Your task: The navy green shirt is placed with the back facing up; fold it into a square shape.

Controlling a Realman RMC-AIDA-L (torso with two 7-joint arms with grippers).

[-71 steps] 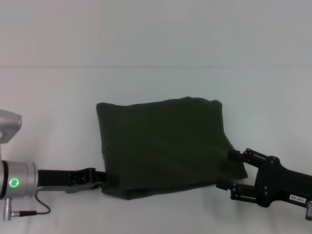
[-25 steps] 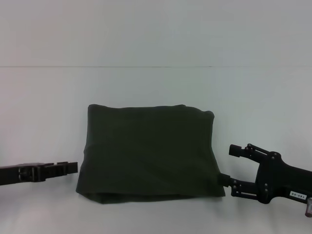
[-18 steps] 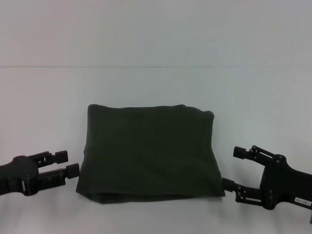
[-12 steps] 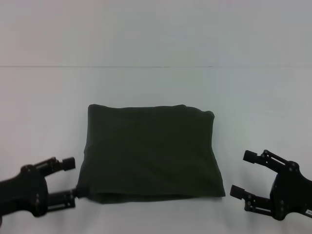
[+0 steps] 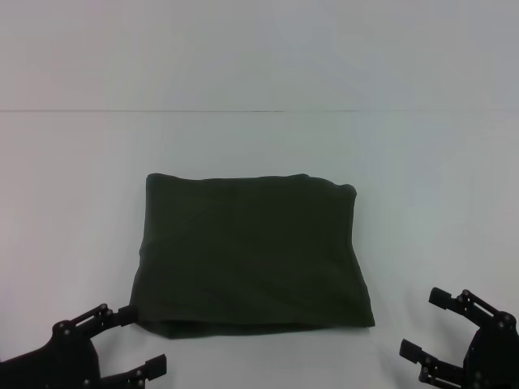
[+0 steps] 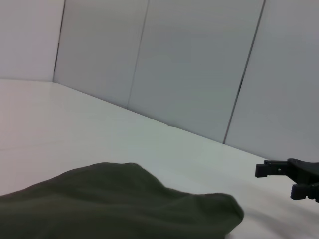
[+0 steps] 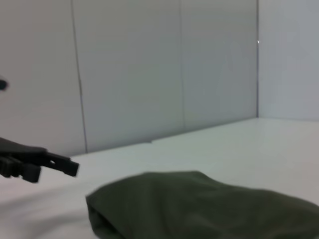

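The navy green shirt (image 5: 251, 251) lies folded into a rough square in the middle of the white table (image 5: 73, 178), its doubled edge toward me. My left gripper (image 5: 139, 340) sits open at the near left, just off the shirt's near left corner. My right gripper (image 5: 423, 322) is open at the near right, apart from the cloth. Neither holds anything. The left wrist view shows the shirt (image 6: 114, 204) with the right gripper (image 6: 280, 179) beyond it. In the right wrist view the shirt (image 7: 199, 204) fills the foreground, with the left gripper's fingers (image 7: 55, 163) past it.
White table surface surrounds the shirt on all sides. A pale panelled wall (image 6: 199, 74) rises behind the table's far edge (image 5: 259, 111).
The left gripper let go of the shirt's near left corner, and both grippers drew back toward me and outward. The shirt shifted left and settled flat; it has lain still for the last second.
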